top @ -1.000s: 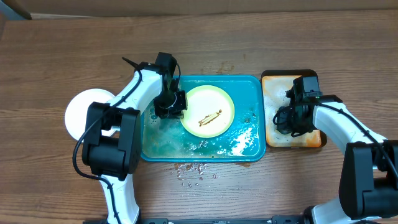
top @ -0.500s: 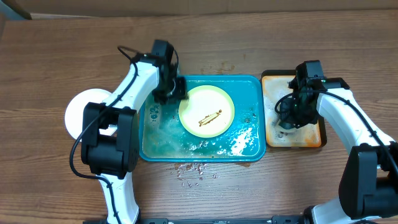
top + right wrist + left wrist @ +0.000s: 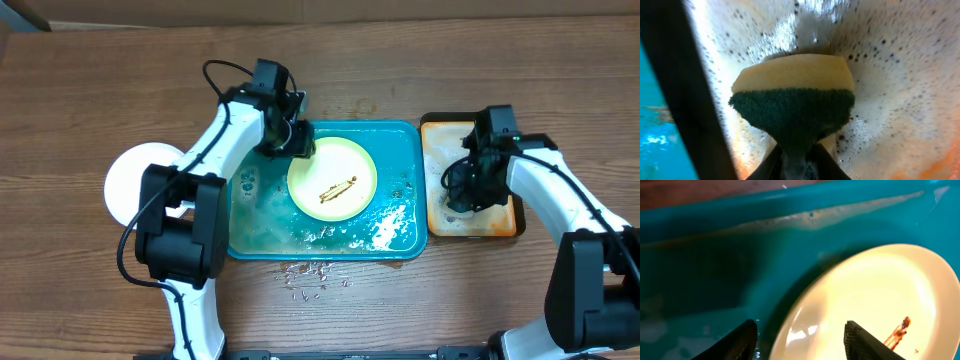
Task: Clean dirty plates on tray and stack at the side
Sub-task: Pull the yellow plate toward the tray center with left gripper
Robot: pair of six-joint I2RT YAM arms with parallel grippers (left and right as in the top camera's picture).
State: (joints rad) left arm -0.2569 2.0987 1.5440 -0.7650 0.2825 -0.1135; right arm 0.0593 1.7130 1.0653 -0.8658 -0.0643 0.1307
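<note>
A brown wooden worktop [image 3: 90, 80] carries a small orange tray [image 3: 436, 135] with a black rim, its bed white with speckled foam. Over it is a yellow sponge [image 3: 792, 95] with a dark green scouring side. Spilled droplets [image 3: 310, 272] dot the worktop nearer the front.

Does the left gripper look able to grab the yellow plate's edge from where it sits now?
Probably yes: the left gripper is open, with the plate showing its near edge between the fingers and nothing else in the way.

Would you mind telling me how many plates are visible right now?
2: a pale yellow-green plate in the teal tray, and a white plate on the table left of it; others may lie hidden under it.
</note>
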